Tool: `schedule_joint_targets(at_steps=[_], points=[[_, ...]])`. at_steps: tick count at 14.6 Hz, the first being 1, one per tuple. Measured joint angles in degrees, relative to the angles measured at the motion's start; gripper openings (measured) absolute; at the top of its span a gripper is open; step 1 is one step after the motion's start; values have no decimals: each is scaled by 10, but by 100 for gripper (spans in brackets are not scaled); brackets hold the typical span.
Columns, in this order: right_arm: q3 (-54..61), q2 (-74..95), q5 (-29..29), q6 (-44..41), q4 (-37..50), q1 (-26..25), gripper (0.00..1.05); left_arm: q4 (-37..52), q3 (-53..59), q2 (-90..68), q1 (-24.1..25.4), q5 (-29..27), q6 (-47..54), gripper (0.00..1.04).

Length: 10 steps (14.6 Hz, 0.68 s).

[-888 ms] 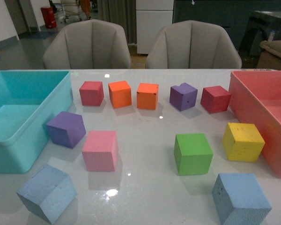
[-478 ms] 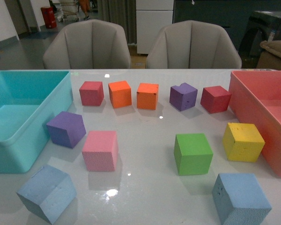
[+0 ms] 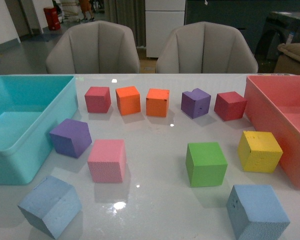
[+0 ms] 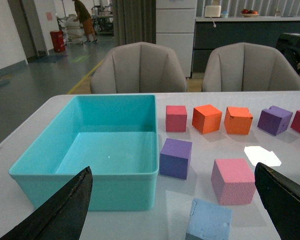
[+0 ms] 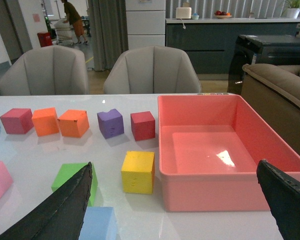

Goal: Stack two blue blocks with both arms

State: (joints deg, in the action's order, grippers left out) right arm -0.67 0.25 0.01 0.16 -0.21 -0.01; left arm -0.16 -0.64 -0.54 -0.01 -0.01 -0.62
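Observation:
Two pale blue blocks lie near the table's front edge: one at the front left (image 3: 50, 205), turned at an angle, and one at the front right (image 3: 257, 212). Neither arm shows in the front view. In the left wrist view the left gripper (image 4: 175, 210) is open and empty, its fingers (image 4: 65, 212) wide apart above the table, with the left blue block (image 4: 208, 221) between them. In the right wrist view the right gripper (image 5: 177, 210) is open and empty, and the right blue block (image 5: 98, 224) sits beside its one finger.
A turquoise bin (image 3: 20, 160) stands at the left and a pink bin (image 3: 270, 112) at the right. Between them lie a purple cube (image 3: 70, 137), a pink cube (image 3: 107, 160), a green cube (image 3: 205, 163) and a yellow cube (image 3: 259, 151). Several cubes line the back.

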Motion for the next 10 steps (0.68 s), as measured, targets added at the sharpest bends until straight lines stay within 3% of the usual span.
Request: schedule_joint_targets(at_steps=[10], points=[[0, 0, 0, 0, 0, 0, 98, 0, 0, 0, 0, 0, 0, 98]])
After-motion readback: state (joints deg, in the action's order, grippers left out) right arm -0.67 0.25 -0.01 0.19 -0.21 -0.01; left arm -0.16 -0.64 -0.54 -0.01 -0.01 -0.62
